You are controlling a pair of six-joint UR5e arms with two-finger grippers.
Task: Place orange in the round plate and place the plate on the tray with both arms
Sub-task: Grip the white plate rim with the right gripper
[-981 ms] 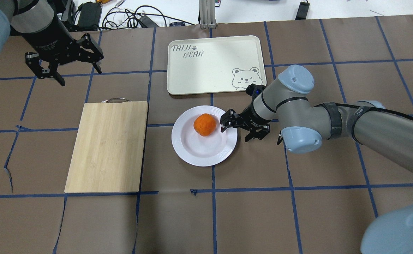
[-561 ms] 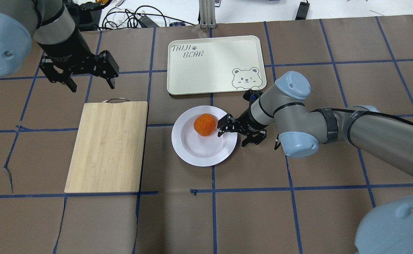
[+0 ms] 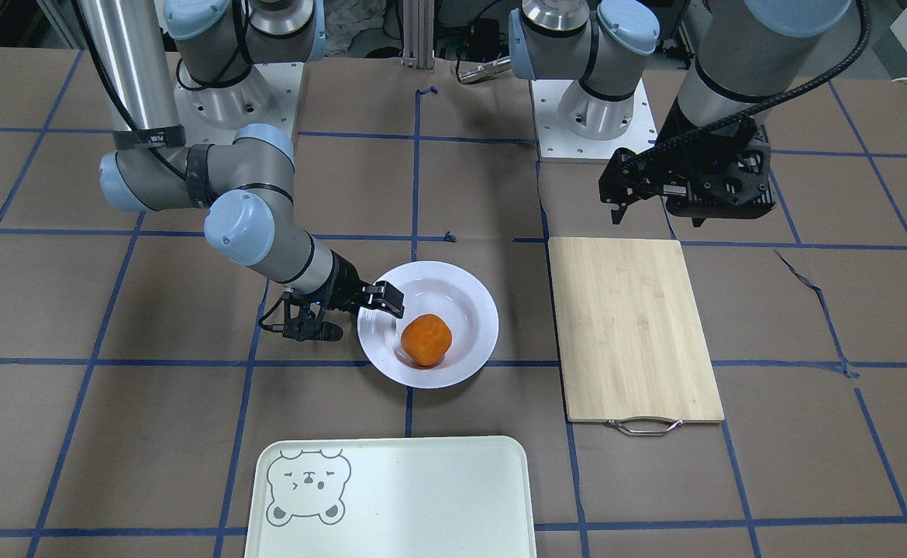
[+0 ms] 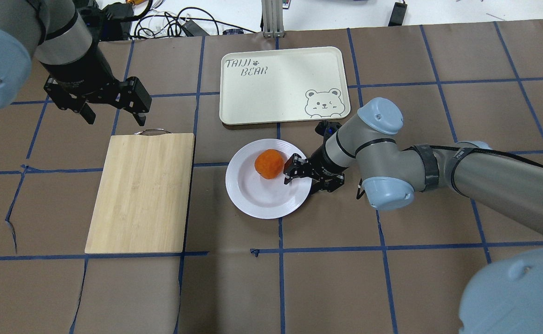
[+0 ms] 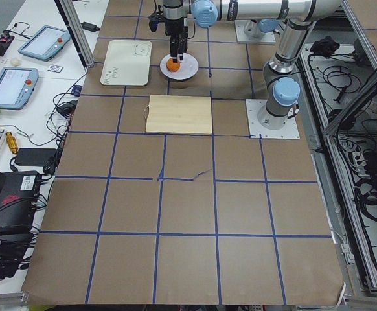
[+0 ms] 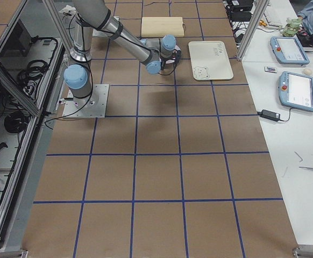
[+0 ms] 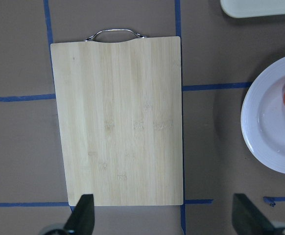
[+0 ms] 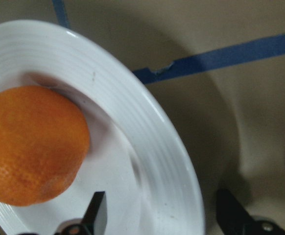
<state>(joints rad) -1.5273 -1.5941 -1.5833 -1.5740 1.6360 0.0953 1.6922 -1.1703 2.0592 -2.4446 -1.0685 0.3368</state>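
Observation:
The orange (image 4: 269, 163) (image 3: 425, 339) (image 8: 32, 144) lies in the white round plate (image 4: 253, 204) (image 3: 469, 294) (image 8: 147, 127) at mid-table. My right gripper (image 4: 305, 182) (image 3: 356, 318) (image 8: 162, 215) is open and low, straddling the plate's rim on the robot's right, one finger over the plate near the orange and the other outside it. The tray (image 4: 281, 83) (image 3: 422, 496) with the bear face lies just beyond the plate. My left gripper (image 4: 113, 118) (image 3: 655, 217) (image 7: 164, 218) hangs open and holds nothing, high above the middle of the cutting board.
A bamboo cutting board (image 4: 141, 192) (image 3: 632, 325) (image 7: 118, 122) with a metal handle lies to the robot's left of the plate. Cables and a power brick (image 4: 169, 23) sit past the table's far edge. Brown paper with blue tape lines covers the table.
My right gripper slid left until its fingers straddle the plate's rim. My left gripper moved right and away from the cutting board's handle end. The orange and plate stayed put.

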